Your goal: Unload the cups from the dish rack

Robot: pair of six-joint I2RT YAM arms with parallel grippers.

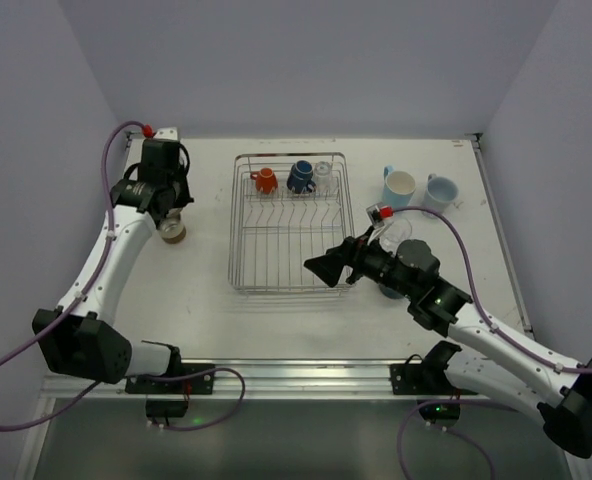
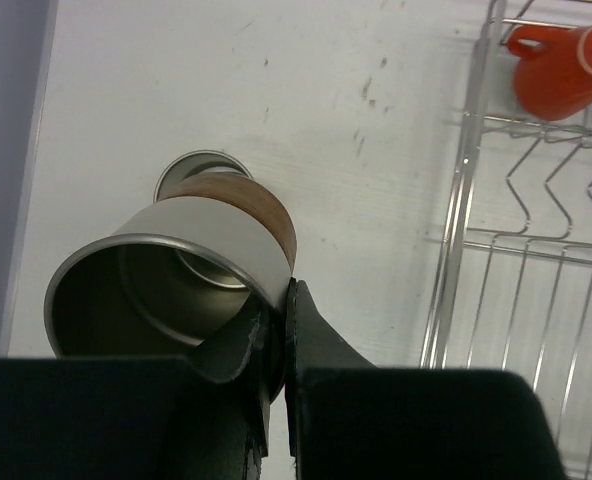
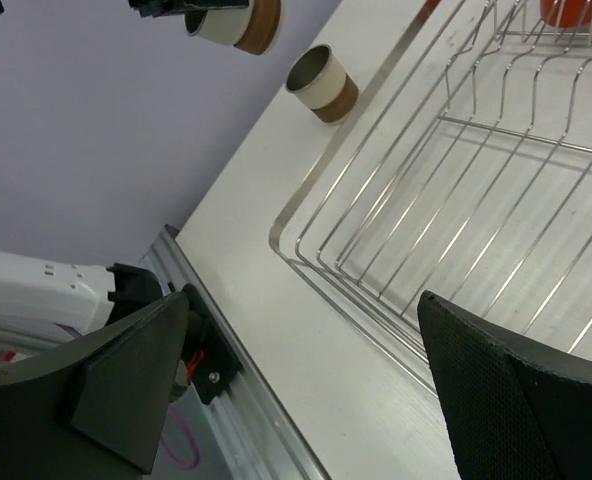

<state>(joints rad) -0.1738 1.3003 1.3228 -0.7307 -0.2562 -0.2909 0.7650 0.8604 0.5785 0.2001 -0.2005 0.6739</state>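
Counted from top view: 2 cream-and-brown tumblers far left, 3 cups in dish rack [image 1: 288,225] at centre, 2 light blue mugs [image 1: 399,187] [image 1: 441,192] on tabletop [image 1: 206,270] to its right.

Pinched in left end effector [image 2: 279,300]: rim of held tumbler [image 2: 166,265], tilted. Second tumbler [image 3: 323,83] standing beneath; gap between the two seen only from right wrist.

In rack's far row: orange mug [image 1: 264,180], dark blue mug [image 1: 300,177], clear glass [image 1: 322,175].

Over rack's near right edge: right end effector [image 3: 304,310], spread wide, holding nothing.

Bare tabletop strip between tumblers and rack's left rim.
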